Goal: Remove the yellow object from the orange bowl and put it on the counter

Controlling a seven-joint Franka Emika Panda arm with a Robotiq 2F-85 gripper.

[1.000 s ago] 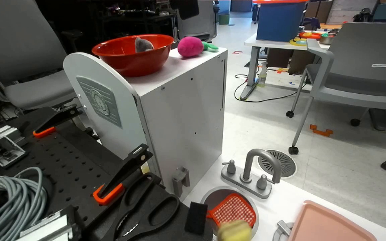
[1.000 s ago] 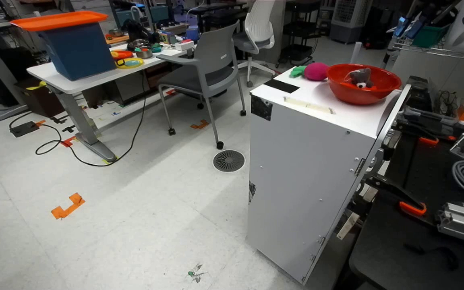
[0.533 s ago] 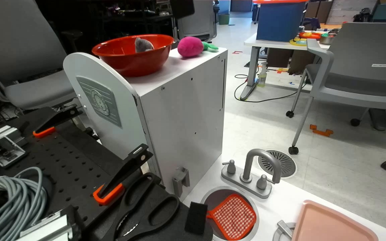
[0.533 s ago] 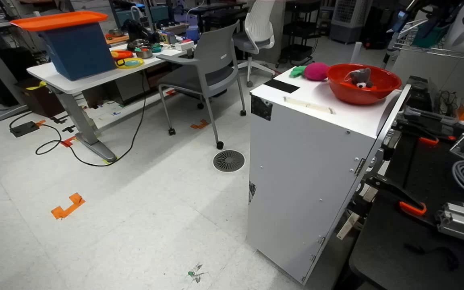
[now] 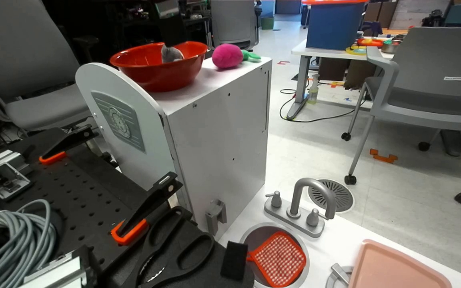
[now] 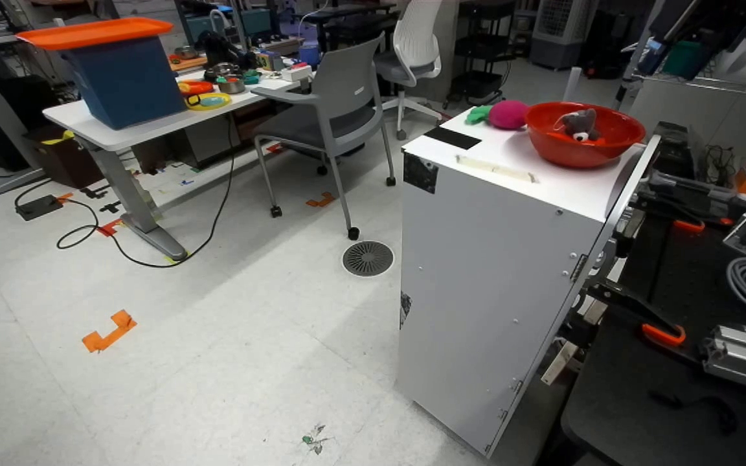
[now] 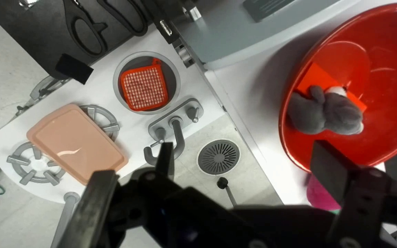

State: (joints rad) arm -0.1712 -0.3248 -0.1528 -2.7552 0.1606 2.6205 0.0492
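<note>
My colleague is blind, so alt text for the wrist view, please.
A red-orange bowl on a white counter holds a gray plush toy overlapping an orange piece, with the open gripper in the foreground. At left, a red mesh utensil lies in a sink, with a pale pink tray nearby.

We have our gripper [image 7: 234, 162], dark and a little blurred in the wrist view, with its fingers [image 7: 330, 168] spread well apart. In both exterior views our arm [image 6: 716, 32] is out of sight.
</note>
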